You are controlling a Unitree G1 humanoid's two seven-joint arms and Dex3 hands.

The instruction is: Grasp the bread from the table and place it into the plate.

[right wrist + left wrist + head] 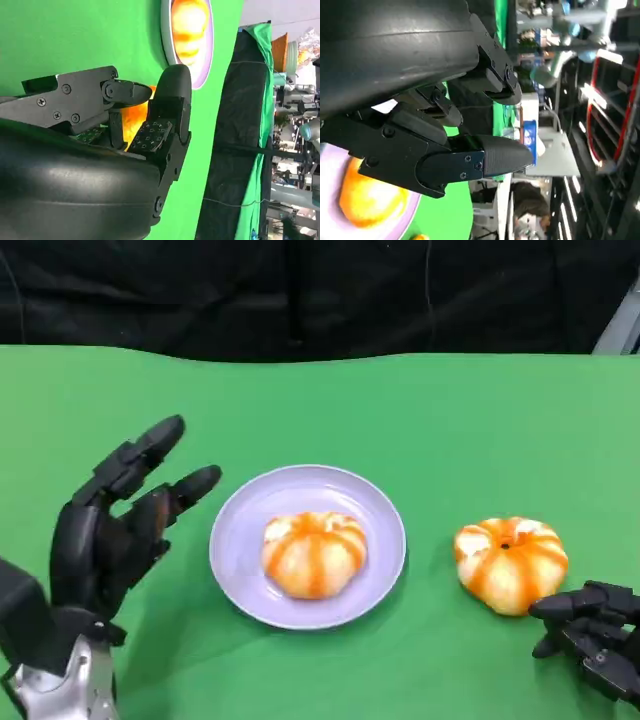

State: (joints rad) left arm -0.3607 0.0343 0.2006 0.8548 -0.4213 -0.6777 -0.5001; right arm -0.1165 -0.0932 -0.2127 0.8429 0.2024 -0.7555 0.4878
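Bread (511, 564) on table, just beside right hand (592, 636)

Glossy plate (240, 570) (matt tbl cloth (480, 420))

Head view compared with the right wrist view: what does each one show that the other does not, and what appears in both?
The head view shows the left hand, raised with fingers apart beside the plate, holding nothing. It also shows the whole layout on the green tablecloth.

Of the two, only the right wrist view shows the cluttered room beyond the table edge.

Both show the round lilac plate with one orange-striped bread bun on it, a second orange-striped bun on the cloth, and the right hand close to that bun.
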